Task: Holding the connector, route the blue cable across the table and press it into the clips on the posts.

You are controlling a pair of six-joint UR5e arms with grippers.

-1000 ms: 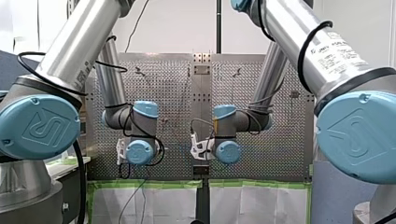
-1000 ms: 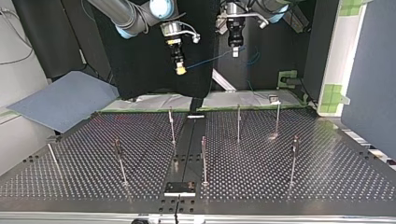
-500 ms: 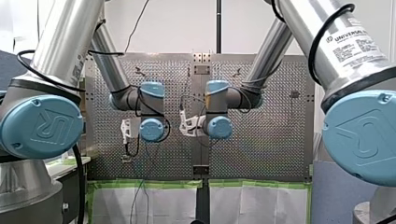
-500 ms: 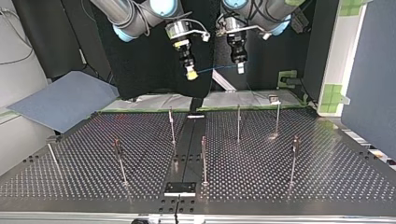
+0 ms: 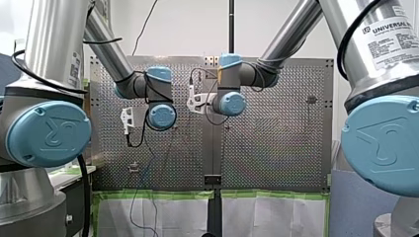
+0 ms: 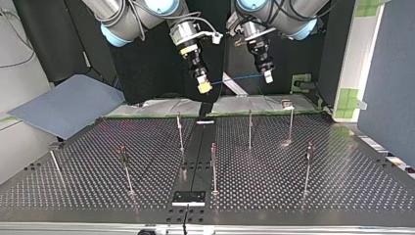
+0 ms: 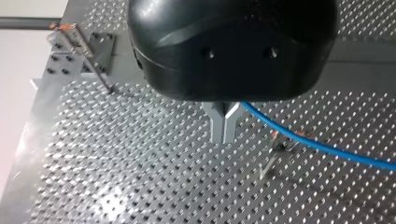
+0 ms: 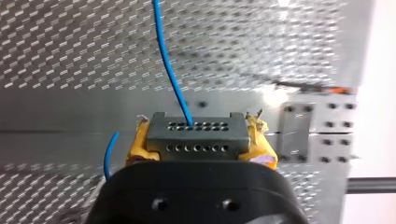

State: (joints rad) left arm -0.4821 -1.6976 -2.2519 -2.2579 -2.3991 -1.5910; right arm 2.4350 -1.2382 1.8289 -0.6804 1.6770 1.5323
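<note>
Right fingers (image 8: pixel 137 145) clamp the connector (image 8: pixel 196 133) above the perforated table (image 8: pixel 70 56).

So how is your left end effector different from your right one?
My left end effector has thin bare metal fingers; my right end effector has yellow pads. My left end effector pinches the blue cable itself; my right end effector clamps the grey connector at the cable's end. Both are shut and hang above the perforated table, with the cable stretched between them.
</note>
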